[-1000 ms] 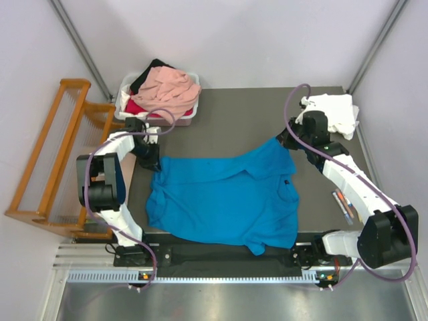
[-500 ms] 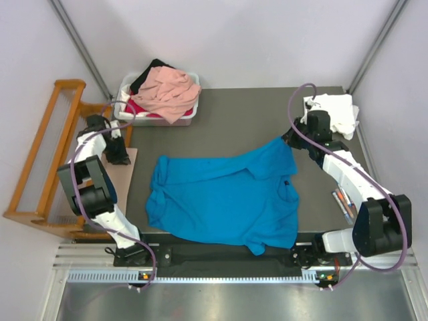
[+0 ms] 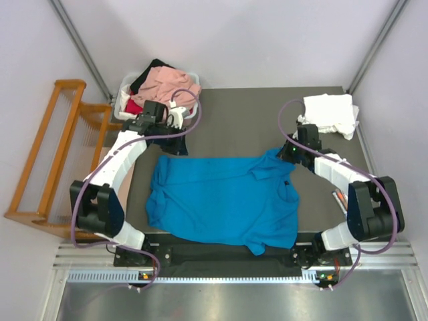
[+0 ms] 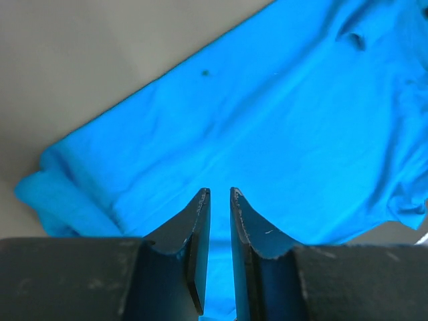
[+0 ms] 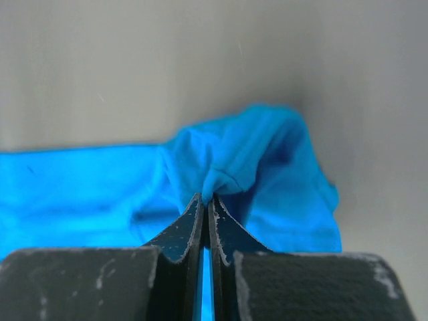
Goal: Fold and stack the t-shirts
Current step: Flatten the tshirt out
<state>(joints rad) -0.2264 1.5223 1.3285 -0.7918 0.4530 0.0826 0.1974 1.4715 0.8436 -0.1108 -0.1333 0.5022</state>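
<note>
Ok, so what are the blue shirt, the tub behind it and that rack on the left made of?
The blue t-shirt looks like soft matte knit cloth, probably cotton: it wrinkles and folds limply. The tub looks like white plastic, with a smooth thin rim. The rack looks like varnished wood, orange-brown with thin slats.

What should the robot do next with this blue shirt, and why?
Probably lower the left gripper onto the far left edge of the shirt and pinch it: the right gripper already grips the far right corner, while the left hangs above, empty.
</note>
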